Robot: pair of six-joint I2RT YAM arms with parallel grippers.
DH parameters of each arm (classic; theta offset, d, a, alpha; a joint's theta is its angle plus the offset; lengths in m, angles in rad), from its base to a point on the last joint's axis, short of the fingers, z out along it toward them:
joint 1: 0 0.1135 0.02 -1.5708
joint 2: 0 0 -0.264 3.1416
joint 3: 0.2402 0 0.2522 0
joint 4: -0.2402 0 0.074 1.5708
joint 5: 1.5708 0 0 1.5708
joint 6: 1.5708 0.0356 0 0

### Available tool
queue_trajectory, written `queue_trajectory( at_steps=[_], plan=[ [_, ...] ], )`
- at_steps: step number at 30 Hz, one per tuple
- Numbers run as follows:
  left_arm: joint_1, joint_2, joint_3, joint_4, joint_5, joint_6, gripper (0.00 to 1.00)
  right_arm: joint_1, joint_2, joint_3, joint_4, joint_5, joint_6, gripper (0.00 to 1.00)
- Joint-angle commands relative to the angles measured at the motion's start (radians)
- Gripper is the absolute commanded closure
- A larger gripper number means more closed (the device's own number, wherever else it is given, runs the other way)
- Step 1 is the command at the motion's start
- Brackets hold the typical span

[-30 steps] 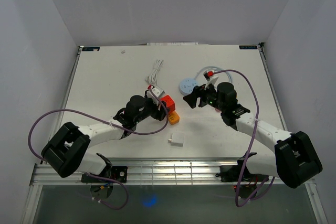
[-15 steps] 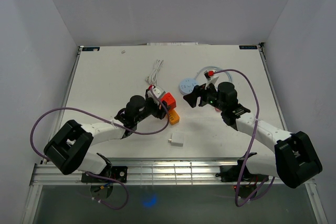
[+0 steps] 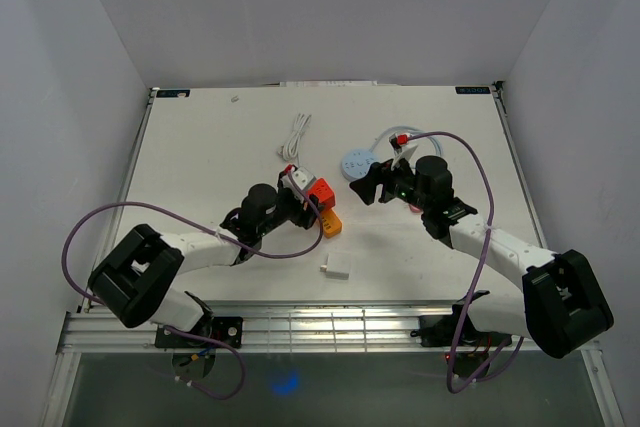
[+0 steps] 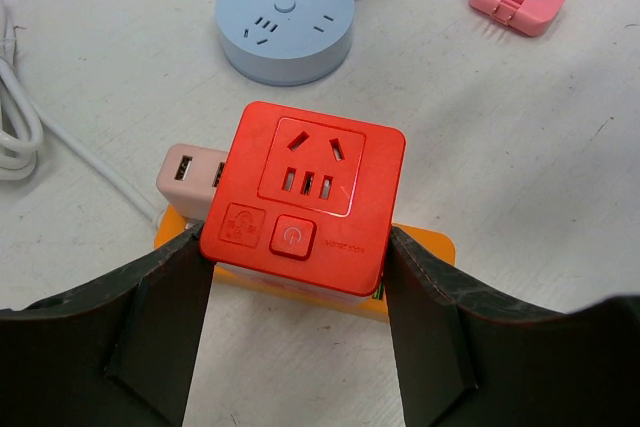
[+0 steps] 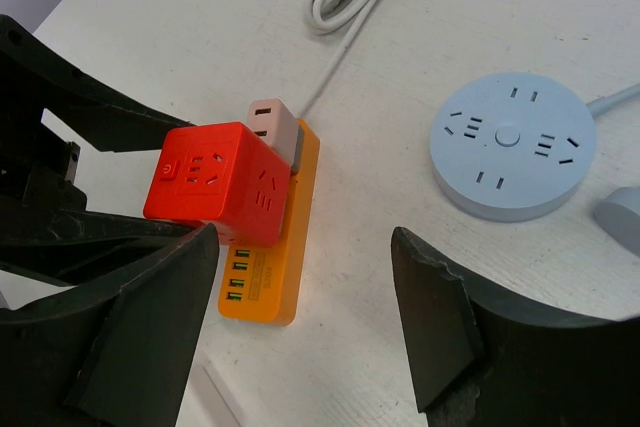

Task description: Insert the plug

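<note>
gripping glossy red cube plug (image 4: 305,192), socketed faces, in left pincer (image 4: 297,242)

Orange power strip (image 5: 265,282) partly under red cube socket (image 5: 215,192), pink adapter (image 4: 515,9) partly covered

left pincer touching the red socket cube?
Touching. Left wrist view: the left pincer has both fingers against the red socket cube, no gap.

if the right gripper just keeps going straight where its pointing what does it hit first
Most likely the orange power strip, right beside the red cube socket. The open right gripper angles down, so it could land on bare table next to the strip instead; depth is unclear.
</note>
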State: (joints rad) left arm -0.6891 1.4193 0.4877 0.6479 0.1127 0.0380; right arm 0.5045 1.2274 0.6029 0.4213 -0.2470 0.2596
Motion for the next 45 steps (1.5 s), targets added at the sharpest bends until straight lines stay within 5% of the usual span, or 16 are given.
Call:
queue_trajectory(
  at_steps=[1, 27, 30, 38, 45],
  plan=[
    [-0.003, -0.003, 0.015, 0.041, 0.018, 0.008, 1.0, -0.006, 0.004, 0.006, 0.042, -0.014, 0.004, 0.25],
    [-0.01, 0.035, 0.043, -0.044, -0.004, 0.022, 1.0, -0.007, 0.024, 0.009, 0.056, -0.063, -0.003, 0.3],
    [-0.01, 0.046, 0.048, -0.045, -0.004, 0.019, 1.0, -0.006, 0.046, 0.027, 0.071, -0.173, -0.005, 0.37],
    [-0.01, 0.066, 0.066, -0.076, -0.001, 0.02, 1.0, -0.004, 0.208, 0.156, 0.086, -0.376, 0.056, 0.76],
    [-0.01, 0.078, 0.072, -0.086, 0.001, 0.019, 1.0, 0.02, 0.333, 0.208, 0.108, -0.433, 0.102, 0.89]
  ],
)
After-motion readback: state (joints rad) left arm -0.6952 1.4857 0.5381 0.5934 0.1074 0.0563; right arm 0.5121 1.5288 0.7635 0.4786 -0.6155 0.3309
